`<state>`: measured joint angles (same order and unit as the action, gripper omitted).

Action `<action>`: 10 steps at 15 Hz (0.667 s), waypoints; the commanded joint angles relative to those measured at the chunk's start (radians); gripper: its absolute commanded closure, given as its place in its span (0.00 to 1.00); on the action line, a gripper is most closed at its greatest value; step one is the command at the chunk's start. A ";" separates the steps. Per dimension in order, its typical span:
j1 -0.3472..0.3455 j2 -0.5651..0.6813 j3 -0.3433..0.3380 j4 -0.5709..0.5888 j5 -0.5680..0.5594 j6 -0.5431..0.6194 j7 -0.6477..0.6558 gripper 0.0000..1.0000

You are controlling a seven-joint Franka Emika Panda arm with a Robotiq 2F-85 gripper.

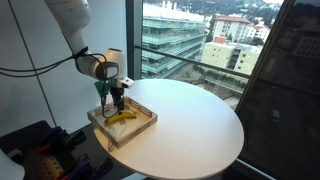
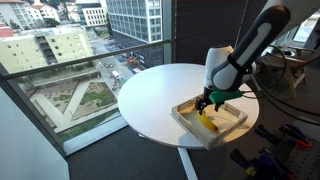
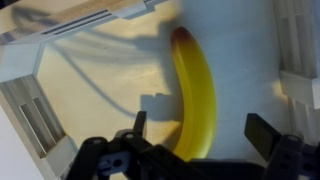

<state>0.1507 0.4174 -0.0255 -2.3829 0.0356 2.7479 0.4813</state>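
The banana [image 3: 195,95] lies flat on the floor of a shallow wooden tray [image 3: 25,105], its dark tip pointing to the far wall in the wrist view. The gripper [image 3: 200,128] hangs just above it with jaws spread wide, one finger left and one right of the fruit, gripping nothing. In an exterior view the tray sits at the edge of a round white table [image 1: 190,120]

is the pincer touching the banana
Apart. The wrist view shows the open pincer straddling the banana, with bare tray floor showing between it and the fruit on both sides.
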 commanded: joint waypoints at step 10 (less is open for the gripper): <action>0.015 0.076 -0.010 0.074 0.017 -0.013 -0.029 0.00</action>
<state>0.1554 0.4711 -0.0257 -2.3407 0.0357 2.7479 0.4782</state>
